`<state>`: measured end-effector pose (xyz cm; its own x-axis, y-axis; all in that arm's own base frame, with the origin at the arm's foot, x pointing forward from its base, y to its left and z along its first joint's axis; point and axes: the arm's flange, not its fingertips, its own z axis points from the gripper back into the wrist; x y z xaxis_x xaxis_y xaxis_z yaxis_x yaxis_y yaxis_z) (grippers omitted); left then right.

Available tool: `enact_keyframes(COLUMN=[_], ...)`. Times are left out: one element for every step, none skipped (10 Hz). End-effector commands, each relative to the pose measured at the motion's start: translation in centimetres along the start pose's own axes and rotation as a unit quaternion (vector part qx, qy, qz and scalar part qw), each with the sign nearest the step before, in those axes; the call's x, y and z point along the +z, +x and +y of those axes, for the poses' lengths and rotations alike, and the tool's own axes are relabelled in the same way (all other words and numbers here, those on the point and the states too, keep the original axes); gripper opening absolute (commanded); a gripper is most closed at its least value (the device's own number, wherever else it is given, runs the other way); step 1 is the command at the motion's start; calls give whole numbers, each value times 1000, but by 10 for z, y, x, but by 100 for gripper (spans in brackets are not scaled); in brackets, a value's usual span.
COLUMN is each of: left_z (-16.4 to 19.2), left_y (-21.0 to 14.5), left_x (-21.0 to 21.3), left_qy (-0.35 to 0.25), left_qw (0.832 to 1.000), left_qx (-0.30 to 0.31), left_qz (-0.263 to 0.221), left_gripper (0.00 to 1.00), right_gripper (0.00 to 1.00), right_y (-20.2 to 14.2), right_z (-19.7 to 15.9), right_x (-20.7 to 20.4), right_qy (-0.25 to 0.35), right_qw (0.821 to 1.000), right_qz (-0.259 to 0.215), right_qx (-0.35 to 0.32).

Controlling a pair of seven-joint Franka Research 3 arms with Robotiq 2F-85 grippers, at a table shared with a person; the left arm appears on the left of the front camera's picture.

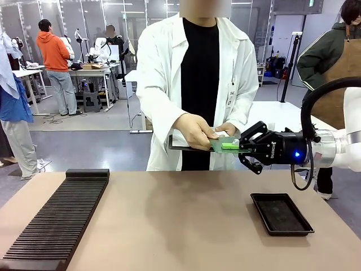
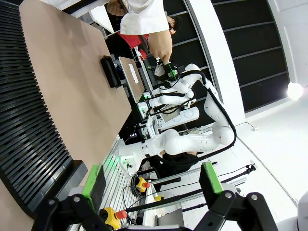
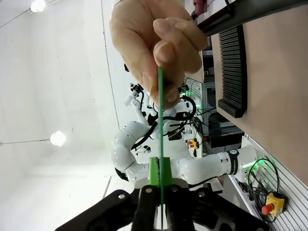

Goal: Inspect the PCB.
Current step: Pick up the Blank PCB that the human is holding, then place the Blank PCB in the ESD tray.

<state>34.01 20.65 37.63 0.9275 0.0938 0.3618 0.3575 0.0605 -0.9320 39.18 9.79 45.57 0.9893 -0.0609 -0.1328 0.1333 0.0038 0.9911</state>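
Green PCB lies level, long axis running from right tool, clenched on it, to person's hand

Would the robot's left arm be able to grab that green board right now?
Probably not: the right gripper is shut on one end of the PCB and the person's hand holds the other.
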Motion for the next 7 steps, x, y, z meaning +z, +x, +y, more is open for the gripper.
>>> enact_keyframes(left_z=[-3,-3,-3,-3,-3,-3,-3], left_y=[-1,-1,-1,-1,-1,-1,-1], left_x=[1,1,1,1,1,1,1], left_qy=[5,5,5,5,5,5,5], left_qw=[1000,1000,1000,1000,1000,1000,1000], left_qx=[-1,-1,-1,-1,-1,-1,-1], left_qz=[3,3,3,3,3,3,3], left_gripper=[100,100,100,100,100,100,100], right_gripper=[0,0,0,0,0,0,0], right_y=[1,1,1,1,1,1,1], right_z=[2,2,2,2,2,2,2], right_x=[-1,-1,-1,-1,-1,-1,-1], right_qy=[-1,-1,-1,-1,-1,-1,-1], right_qw=[1000,1000,1000,1000,1000,1000,1000], right_qz=[2,2,2,2,2,2,2], right_qx=[2,2,2,2,2,2,2])
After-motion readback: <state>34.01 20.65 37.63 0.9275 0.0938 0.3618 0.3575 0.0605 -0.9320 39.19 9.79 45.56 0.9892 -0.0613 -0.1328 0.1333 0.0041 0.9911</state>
